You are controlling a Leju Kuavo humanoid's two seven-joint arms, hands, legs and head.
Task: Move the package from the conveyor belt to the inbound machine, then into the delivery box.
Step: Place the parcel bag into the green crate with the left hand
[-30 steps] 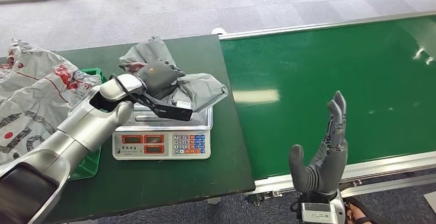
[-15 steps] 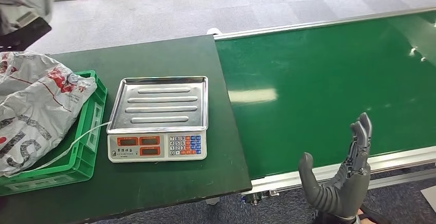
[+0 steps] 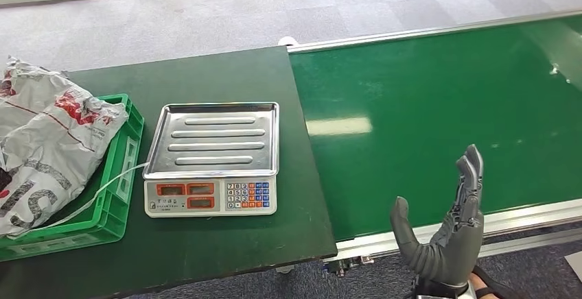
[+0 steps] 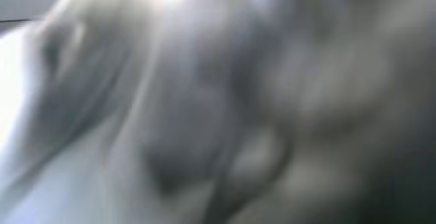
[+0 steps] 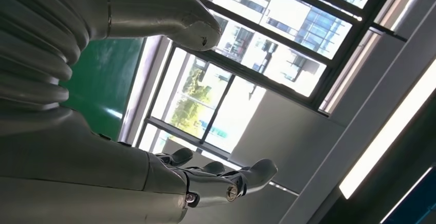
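Observation:
The grey package (image 4: 205,106) is a blur of crumpled grey plastic close against the lens in the left wrist view, where my left hand grips it; the fingers themselves are lost in the blur. The inbound machine, a weighing scale (image 3: 211,196), stands on the dark table with its steel tray (image 3: 213,141) bare. The green conveyor belt (image 3: 439,107) carries nothing. My right hand (image 3: 446,234) is raised at the belt's near edge, palm sideways, fingers (image 5: 216,175) spread and holding nothing. The green delivery box (image 3: 127,169) stands left of the scale.
A large white and red bag (image 3: 48,141) fills the green box and bulges over its rim. A white strap (image 3: 89,199) hangs over the box's side toward the scale. The dark table (image 3: 226,73) butts against the belt's metal frame (image 3: 412,234).
My left hand lifted the grey package off the scale tray, swung it to the left, and has now left the head view. The right hand dropped a little, then rose slightly.

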